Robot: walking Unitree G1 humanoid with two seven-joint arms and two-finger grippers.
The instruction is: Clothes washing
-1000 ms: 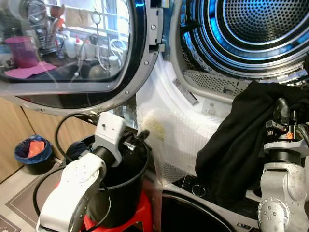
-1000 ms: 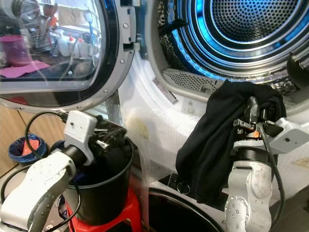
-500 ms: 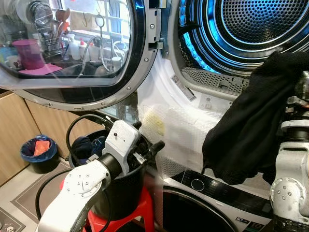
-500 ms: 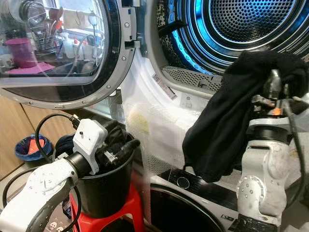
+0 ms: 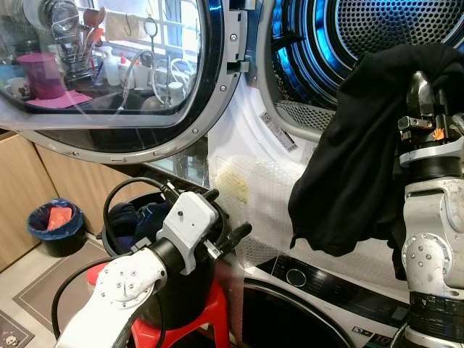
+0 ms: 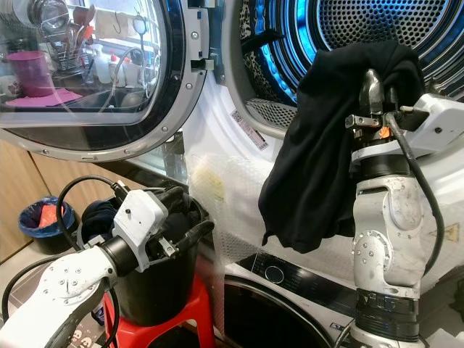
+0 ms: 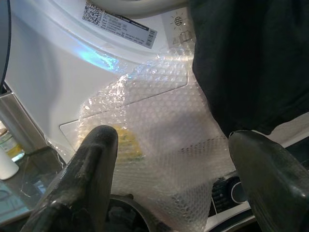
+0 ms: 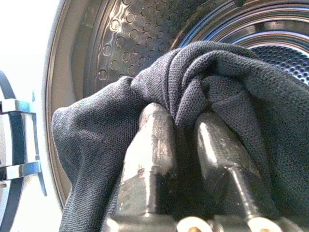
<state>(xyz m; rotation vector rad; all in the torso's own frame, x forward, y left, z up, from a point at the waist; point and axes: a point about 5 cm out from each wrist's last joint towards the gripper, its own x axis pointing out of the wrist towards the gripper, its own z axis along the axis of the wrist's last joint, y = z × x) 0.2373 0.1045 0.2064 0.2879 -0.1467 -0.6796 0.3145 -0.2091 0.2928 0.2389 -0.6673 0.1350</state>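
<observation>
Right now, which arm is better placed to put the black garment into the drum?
Right: its hand already grips the black garment at the drum opening; the left hand hangs open over the bucket.

Showing a white label (image 7: 119, 22) with a QR code on the washing machine front (image 7: 43, 82), its print too small for reading.

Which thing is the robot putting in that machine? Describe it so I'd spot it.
Look at the open drum, ringed with blue light. In front of it the right gripper holds a black garment, hanging limp; the other dark clothes lie in the black bucket.
</observation>
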